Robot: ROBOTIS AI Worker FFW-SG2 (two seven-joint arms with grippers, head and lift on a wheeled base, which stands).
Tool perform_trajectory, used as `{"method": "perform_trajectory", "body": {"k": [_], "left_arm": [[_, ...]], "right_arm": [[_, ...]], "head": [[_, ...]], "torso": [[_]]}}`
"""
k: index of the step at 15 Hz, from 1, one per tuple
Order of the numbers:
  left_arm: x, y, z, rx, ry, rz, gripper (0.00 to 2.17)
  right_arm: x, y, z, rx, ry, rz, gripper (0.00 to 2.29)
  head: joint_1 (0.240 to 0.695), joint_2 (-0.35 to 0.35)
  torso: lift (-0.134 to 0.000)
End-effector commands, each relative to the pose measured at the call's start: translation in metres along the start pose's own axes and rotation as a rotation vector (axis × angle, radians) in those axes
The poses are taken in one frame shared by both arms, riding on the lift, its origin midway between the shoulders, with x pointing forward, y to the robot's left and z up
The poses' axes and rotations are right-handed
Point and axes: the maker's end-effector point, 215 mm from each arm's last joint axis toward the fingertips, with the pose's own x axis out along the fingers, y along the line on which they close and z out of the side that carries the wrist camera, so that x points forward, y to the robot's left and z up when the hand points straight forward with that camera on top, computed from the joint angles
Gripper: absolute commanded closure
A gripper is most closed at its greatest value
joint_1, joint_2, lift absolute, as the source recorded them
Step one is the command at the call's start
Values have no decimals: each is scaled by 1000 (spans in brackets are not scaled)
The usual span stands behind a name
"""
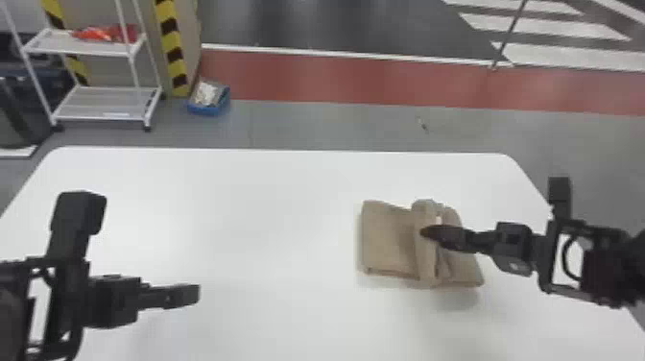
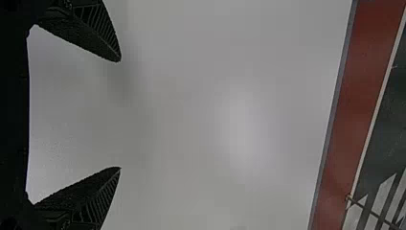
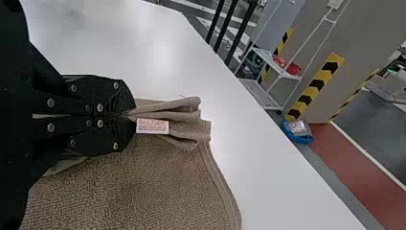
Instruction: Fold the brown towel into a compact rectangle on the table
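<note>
Head view: right end effector pinches the towel.

Both arms are finished in matt black: left arm, right arm. Each carries an open, squared wrist frame, left frame and right frame, topped by a boxy block, left block and right block. A curved black loop crosses the right frame's opening. The left hand has tapered black fingers, grainy on their inner faces, with slatted ribs along the side. On the right hand, round silvery screw heads dot the flat black plates in mirrored rows.
</note>
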Motion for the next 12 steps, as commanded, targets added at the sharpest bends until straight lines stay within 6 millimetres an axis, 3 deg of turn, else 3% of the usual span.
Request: {"method": "perform_trajectory", "body": {"k": [1,4,5,6,7,8,12], "left_arm": [[-1,0,-3,-3,5,1,76],[-1,3,-5,-9,6,5,76],[-2,4,-5,-12,5,5,76],[-2,3,-5,-12,5,3,76],[-2,3,-5,-12,5,3,76],[-2,4,-4,-12,4,5,76],[-1,4,-5,-13,5,3,76]], "right_arm": [[8,-1,-14,35,21,20,1463],[10,-8,-29,69,38,28,1463],[8,-8,-28,77,31,35,1366],[6,-7,-28,85,23,48,822],[4,-6,-30,94,21,60,134],[0,-7,-29,103,9,66,-2],[-10,-2,-21,112,-44,118,16]], "head": [[695,-112],[695,-95],[695,-92],[695,-91],[695,-90],[695,-90],[695,-98]], "torso": [[-124],[-124],[-124],[-124],[-124],[-124],[-124]]}}
